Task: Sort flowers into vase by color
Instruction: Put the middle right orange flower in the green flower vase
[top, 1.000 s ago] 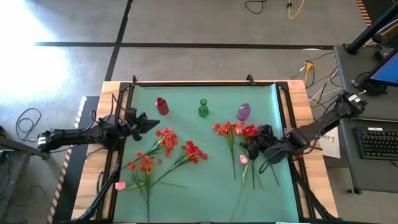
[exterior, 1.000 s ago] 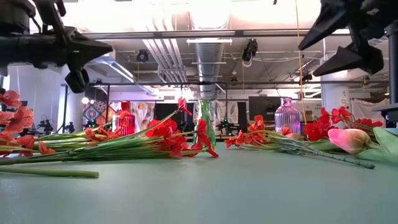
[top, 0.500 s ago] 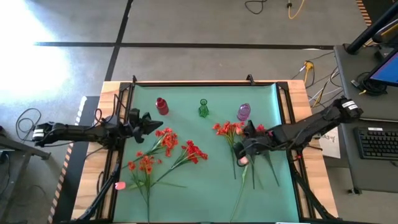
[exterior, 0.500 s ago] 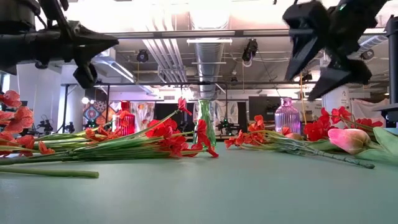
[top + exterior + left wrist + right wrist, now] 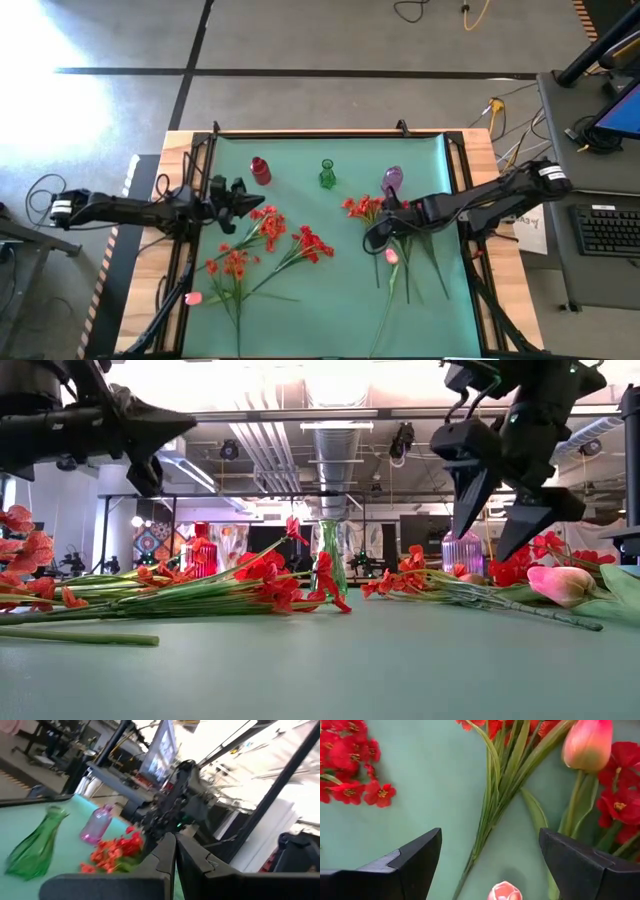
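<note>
Orange-red flowers [image 5: 268, 228] lie on the green mat at centre left, stems toward the near edge. A second bunch [image 5: 362, 208] lies at centre right, with deep red blossoms [image 5: 619, 795] and a pink tulip [image 5: 588, 742]. My right gripper [image 5: 376, 236] hangs open above this bunch, pointing steeply down, its fingers either side of the green stems [image 5: 490, 800] and touching nothing. A small pink bud [image 5: 504, 891] lies below it. My left gripper [image 5: 252, 202] is shut and hovers level at the left, beside the orange-red blossoms.
A red vase [image 5: 260, 171], a green vase [image 5: 327, 174] and a purple vase [image 5: 392, 180] stand in a row along the far side of the mat. Another pink bud [image 5: 193, 297] lies near the left edge. Bare mat lies at the near centre.
My right gripper has swung toward the table's left and come down, tipping more steeply downward until it hangs over the right-hand bunch; its fingers stay open. My left gripper has edged a little toward the table's middle and rolled slightly, still shut.
</note>
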### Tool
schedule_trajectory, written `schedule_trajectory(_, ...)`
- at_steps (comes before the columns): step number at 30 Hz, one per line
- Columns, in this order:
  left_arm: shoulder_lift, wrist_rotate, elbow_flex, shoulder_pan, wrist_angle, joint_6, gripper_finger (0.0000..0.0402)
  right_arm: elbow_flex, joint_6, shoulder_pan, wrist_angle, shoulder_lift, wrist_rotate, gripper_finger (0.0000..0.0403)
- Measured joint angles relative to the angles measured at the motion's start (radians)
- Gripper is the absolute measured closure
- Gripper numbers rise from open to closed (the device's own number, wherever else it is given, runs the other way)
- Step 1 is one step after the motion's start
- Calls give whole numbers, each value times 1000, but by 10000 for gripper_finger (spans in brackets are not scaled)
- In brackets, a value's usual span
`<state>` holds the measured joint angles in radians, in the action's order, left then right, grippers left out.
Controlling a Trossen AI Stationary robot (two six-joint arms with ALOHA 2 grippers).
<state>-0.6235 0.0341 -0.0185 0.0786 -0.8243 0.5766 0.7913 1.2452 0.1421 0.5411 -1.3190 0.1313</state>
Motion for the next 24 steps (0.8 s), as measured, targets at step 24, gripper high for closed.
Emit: schedule_trajectory(24, -49, 0, 0, 0, -28, -22, 401, 408, -67, -19, 284, -503, 46, 134)
